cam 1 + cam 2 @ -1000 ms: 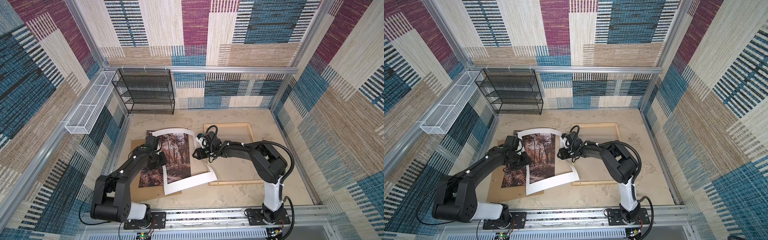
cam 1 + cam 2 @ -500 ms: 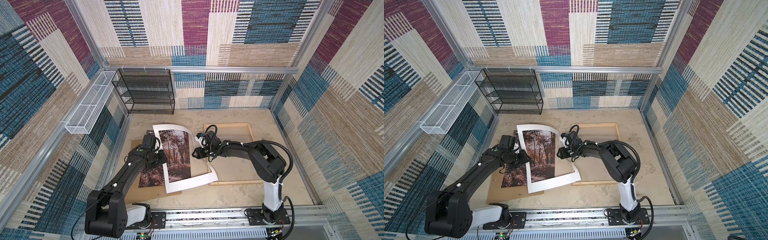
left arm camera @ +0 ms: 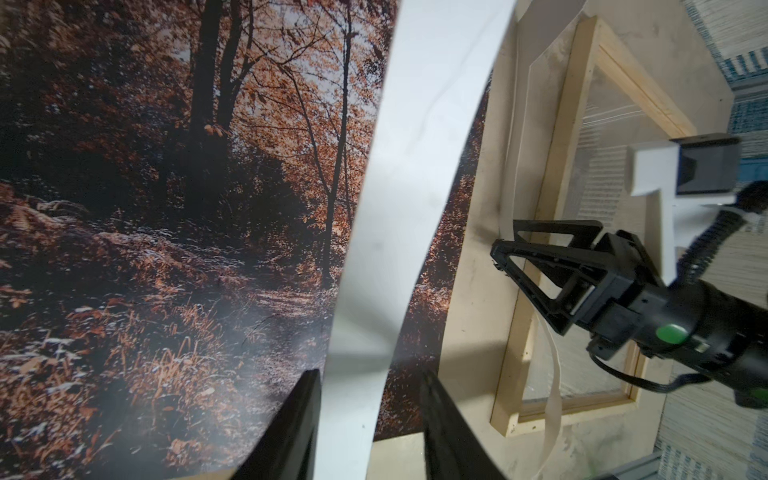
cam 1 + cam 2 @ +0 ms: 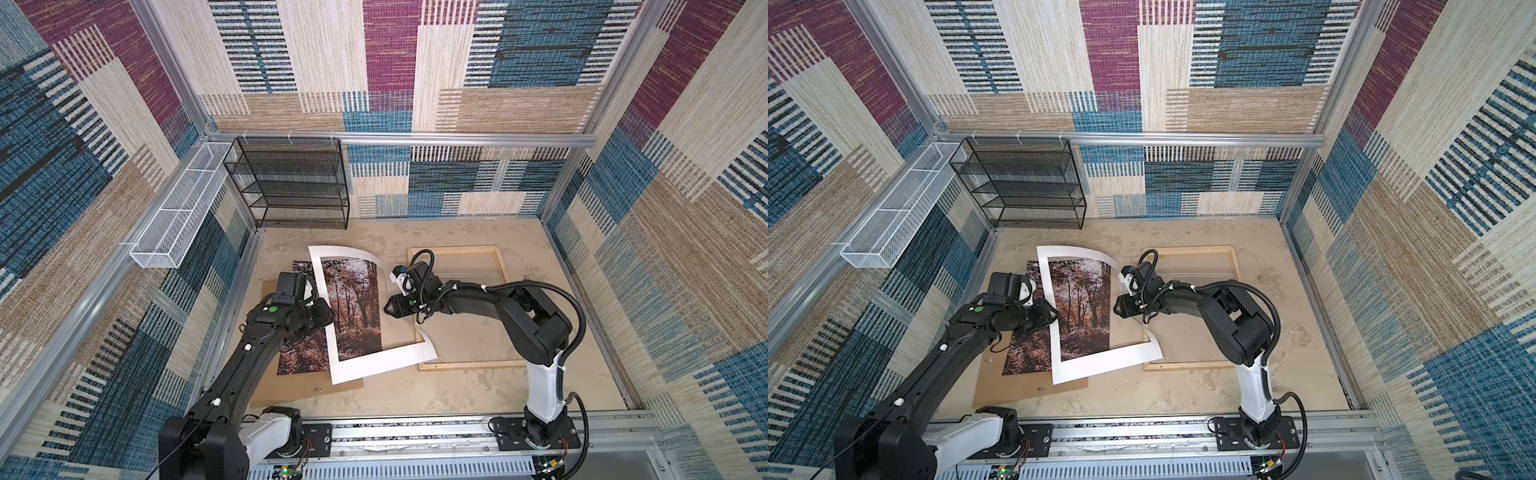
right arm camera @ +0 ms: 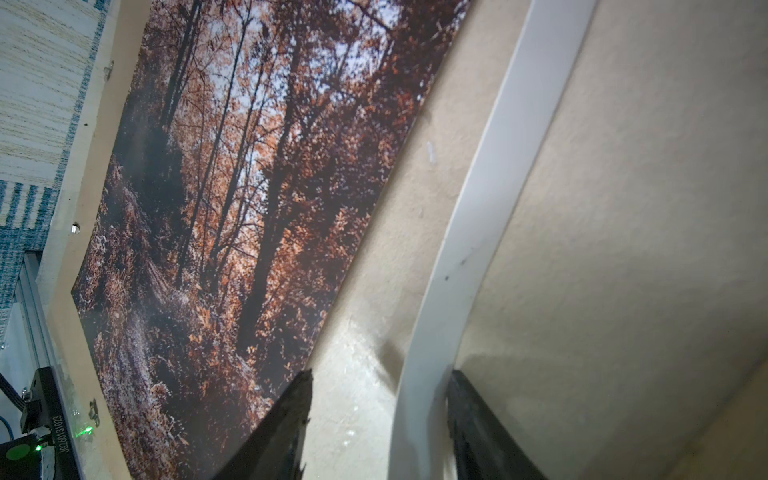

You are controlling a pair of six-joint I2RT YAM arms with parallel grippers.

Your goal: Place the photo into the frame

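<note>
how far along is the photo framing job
Early stage. Done: the frame lies empty on the table. In hand: the left hand and right hand straddle the white mat, which bows up over the photo; both look open, not clamped. Left: move the mat aside, then carry the photo off the brown board into the frame.

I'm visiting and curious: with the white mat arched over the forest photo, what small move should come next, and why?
Probably the left gripper should shift the white mat left and toward the front, away from the frame. The mat arches over most of the photo, the left gripper stands open around one strip, and the right gripper's fingers straddle the opposite strip.
</note>
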